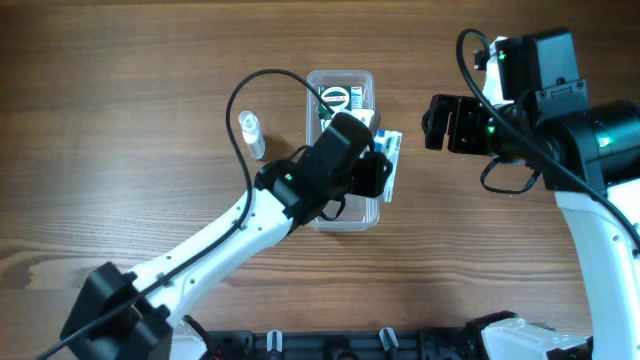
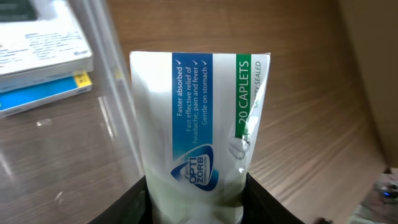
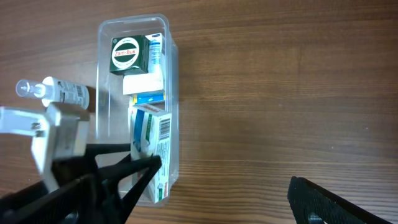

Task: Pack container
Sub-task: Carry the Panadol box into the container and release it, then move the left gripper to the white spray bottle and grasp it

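Note:
The clear container (image 1: 340, 74) lies lengthwise in the middle of the table and holds a green box (image 1: 337, 97) and other small boxes. My left gripper (image 1: 383, 168) is shut on a white, blue and green caplets box (image 1: 393, 150) and holds it tilted at the container's right wall. In the left wrist view the box (image 2: 199, 106) stands between the jaws (image 2: 198, 190), with the clear wall (image 2: 115, 93) to its left. In the right wrist view the box (image 3: 152, 140) is at the container's (image 3: 134, 22) near end. My right gripper (image 1: 436, 122) is open and empty, right of the container.
A small white bottle (image 1: 251, 133) stands on the table left of the container; it also shows in the right wrist view (image 3: 59, 92). The green box (image 3: 129, 55) sits at the container's far end, with flat boxes (image 2: 37, 56) beside it. Bare wood surrounds the container.

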Controlling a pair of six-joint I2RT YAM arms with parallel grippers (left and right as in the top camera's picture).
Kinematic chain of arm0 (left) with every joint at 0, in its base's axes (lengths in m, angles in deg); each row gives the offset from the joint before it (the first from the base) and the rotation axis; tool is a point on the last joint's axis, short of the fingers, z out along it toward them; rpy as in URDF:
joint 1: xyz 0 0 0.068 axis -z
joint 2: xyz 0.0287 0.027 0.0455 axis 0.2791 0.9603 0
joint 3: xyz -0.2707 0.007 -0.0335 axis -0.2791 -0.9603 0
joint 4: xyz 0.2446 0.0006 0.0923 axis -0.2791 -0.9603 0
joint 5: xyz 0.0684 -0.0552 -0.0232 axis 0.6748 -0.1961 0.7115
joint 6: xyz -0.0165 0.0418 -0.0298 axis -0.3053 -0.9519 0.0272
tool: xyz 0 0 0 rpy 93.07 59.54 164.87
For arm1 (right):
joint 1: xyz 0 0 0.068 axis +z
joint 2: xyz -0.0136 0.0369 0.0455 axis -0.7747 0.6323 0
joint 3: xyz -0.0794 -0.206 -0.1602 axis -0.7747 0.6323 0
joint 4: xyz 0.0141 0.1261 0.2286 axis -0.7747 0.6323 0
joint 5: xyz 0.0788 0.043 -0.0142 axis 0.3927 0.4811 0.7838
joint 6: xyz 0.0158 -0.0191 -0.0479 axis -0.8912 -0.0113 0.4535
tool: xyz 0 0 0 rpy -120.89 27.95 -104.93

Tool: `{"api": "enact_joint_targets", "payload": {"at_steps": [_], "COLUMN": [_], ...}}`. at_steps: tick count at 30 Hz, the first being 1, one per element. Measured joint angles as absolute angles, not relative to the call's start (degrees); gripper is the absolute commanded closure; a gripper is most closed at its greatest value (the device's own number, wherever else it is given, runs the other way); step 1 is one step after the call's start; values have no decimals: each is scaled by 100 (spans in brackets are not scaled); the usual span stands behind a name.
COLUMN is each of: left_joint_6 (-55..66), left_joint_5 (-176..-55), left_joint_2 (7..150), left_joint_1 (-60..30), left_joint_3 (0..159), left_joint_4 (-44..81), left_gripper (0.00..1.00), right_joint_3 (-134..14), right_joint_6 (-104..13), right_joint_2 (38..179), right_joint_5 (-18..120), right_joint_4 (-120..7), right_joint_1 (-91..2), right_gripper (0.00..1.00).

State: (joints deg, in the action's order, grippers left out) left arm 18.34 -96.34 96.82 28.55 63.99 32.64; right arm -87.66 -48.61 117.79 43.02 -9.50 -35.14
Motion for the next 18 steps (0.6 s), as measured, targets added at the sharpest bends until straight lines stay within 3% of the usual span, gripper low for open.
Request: {"api": "enact_joint_targets", "payload": {"at_steps": [8,9,18], "left_joint_6": [2231,2330,2778], "left_joint_5": [-8694,-8668,-8880], "left_joint_2": [9735,9735,9859], "left_joint_1": [2859,2866,2875], "left_joint_3": [6399,6399,6399], "left_joint_4": [2606,2556,2293], "left_gripper": [55,51,48], "right_joint_3": [-8766,-8766,-8766], "right_joint_6": [-4861,-4861,-4861], "right_joint_2": [11779,11779,11779], "right_joint_5": [4302,4304,4304], "right_joint_4": [-950,-950,-950], "right_joint_1": [-3514,-3514,-3514], "right_gripper": [0,0,0]}}
